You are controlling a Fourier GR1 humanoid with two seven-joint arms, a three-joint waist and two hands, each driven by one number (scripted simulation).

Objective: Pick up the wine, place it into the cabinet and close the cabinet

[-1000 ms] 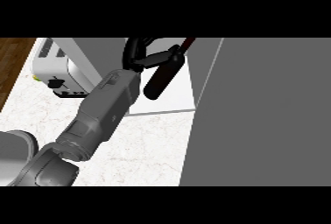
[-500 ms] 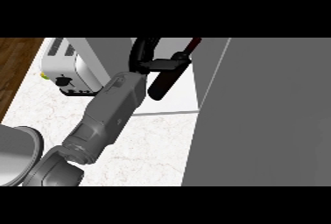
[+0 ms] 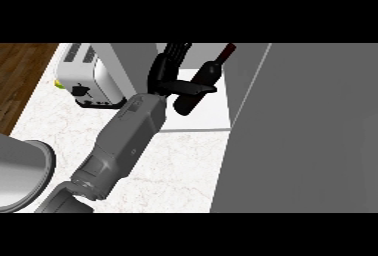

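Head view: the left hand [image 3: 164,76] is letting go of the wine bottle [image 3: 193,85], thumb across its dark body; the bottle is tilted, neck pointing up and right, inside the grey cabinet [image 3: 295,130]; a toaster [image 3: 85,80] stands at the left.

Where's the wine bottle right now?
Upper centre of the head view: the wine bottle is being let go by the left hand, with the toaster to its left and the grey cabinet around it.
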